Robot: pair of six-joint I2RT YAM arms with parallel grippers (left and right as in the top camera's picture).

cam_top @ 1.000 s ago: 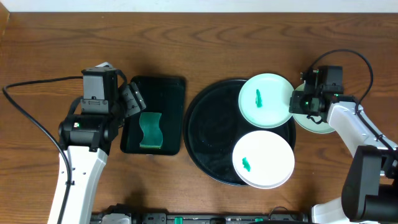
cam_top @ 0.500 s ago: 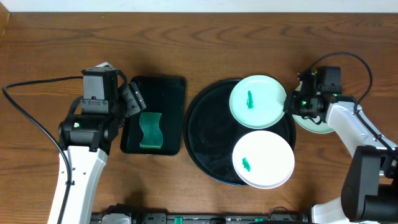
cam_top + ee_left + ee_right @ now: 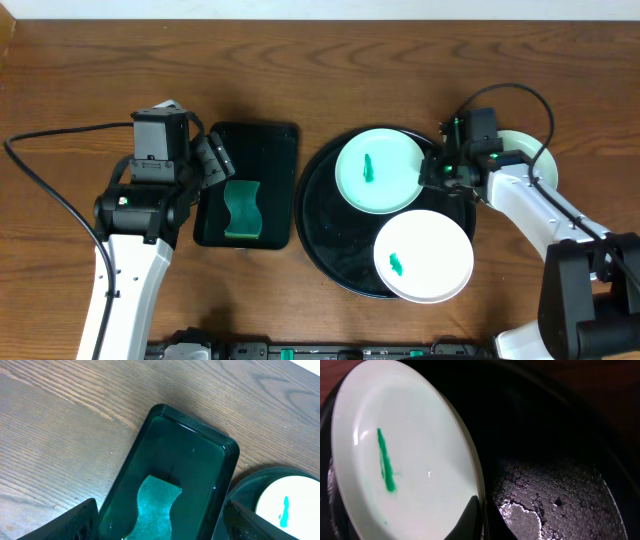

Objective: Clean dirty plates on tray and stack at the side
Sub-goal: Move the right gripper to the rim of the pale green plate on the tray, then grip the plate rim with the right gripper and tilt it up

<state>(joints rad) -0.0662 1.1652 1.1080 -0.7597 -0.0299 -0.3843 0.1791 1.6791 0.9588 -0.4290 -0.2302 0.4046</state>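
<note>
Over the large round glossy black tray (image 3: 330, 235), the right arm's jaws clamp the rim of a smeared pale mint-green round plate (image 3: 378, 170) — drawn inward from the tray's right edge since a second ago, uncovering another mint plate (image 3: 530, 158) on the bench (image 3: 300, 60). Only the left wrist view shows the left arm's jaws apart above a green wavy-edged sponge (image 3: 152, 505) in the rectangular dark green tray (image 3: 220, 450). A white round plate (image 3: 422, 255) lies on the black tray's near side — its left half open.

Two mint plates (image 3: 378, 170), one white plate (image 3: 425, 250), two trays (image 3: 330, 220), one sponge (image 3: 241, 210)
</note>
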